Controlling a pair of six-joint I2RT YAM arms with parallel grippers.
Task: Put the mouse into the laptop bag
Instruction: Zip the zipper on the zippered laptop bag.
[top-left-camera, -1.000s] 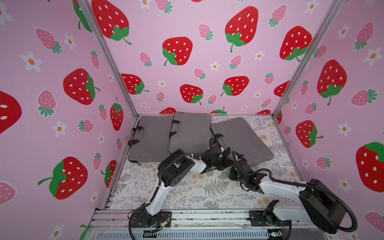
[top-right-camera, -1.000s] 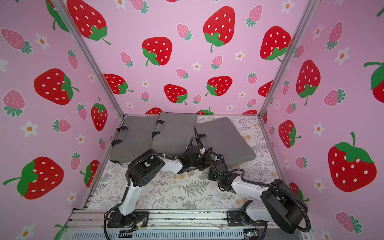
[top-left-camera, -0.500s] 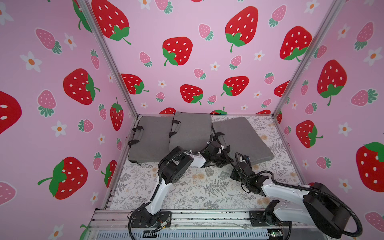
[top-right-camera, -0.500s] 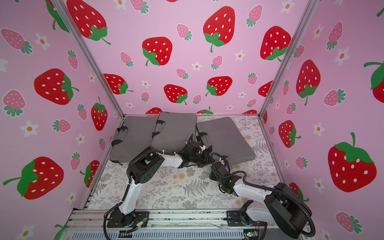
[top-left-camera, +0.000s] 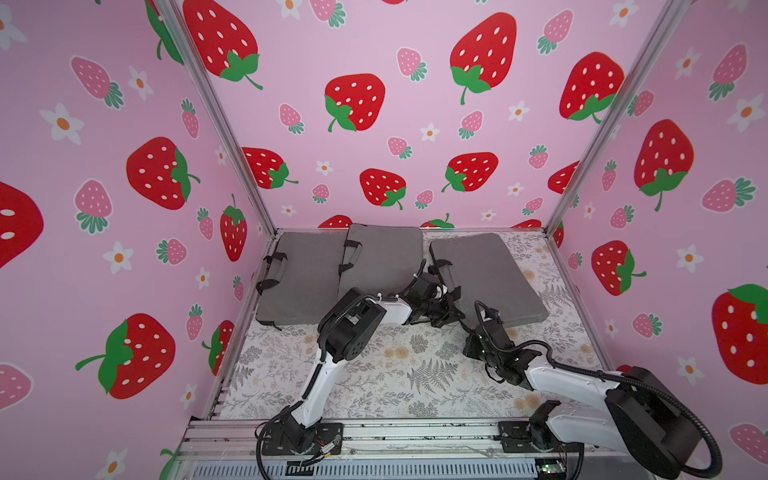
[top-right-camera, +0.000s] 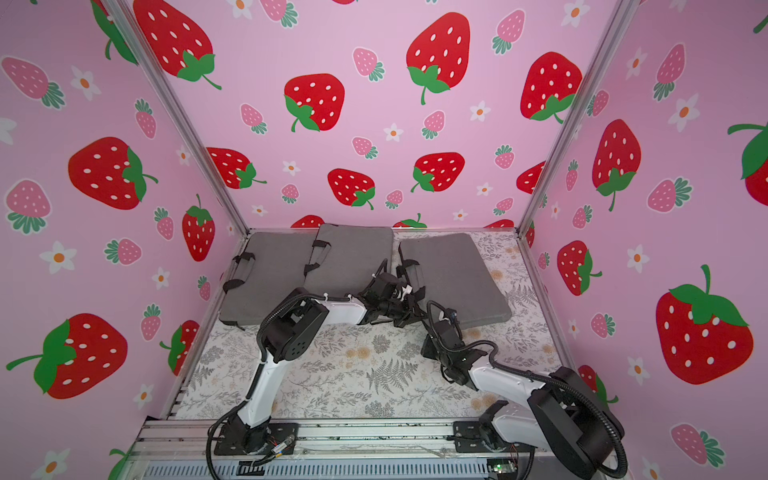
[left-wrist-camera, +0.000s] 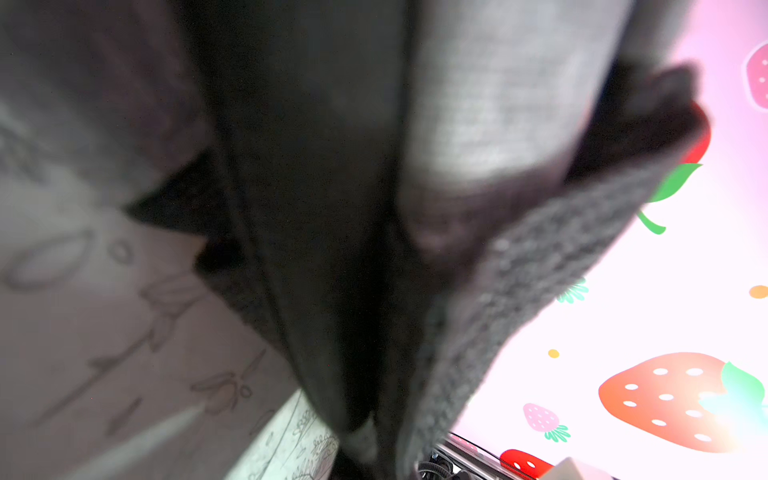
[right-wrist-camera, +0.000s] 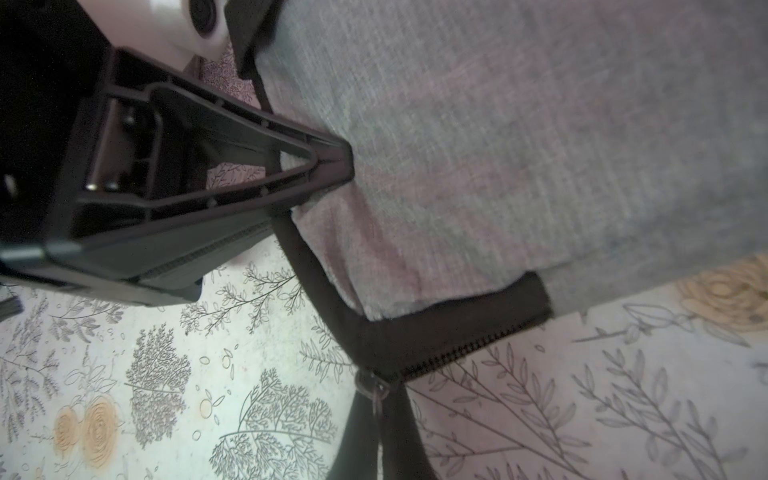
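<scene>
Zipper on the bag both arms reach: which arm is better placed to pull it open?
Right. The right gripper is shut on the zipper pull at a corner of the bag; the left gripper pinches its edge, likely steadying it.

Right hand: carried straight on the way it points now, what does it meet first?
The right hand seems to pinch the zipper pull; straight beyond comes the black zipper corner of the laptop bag. Depth is unclear here.

grey fabric laptop bag (top-left-camera: 494, 278) lying at back right, black-zipped edge
</scene>
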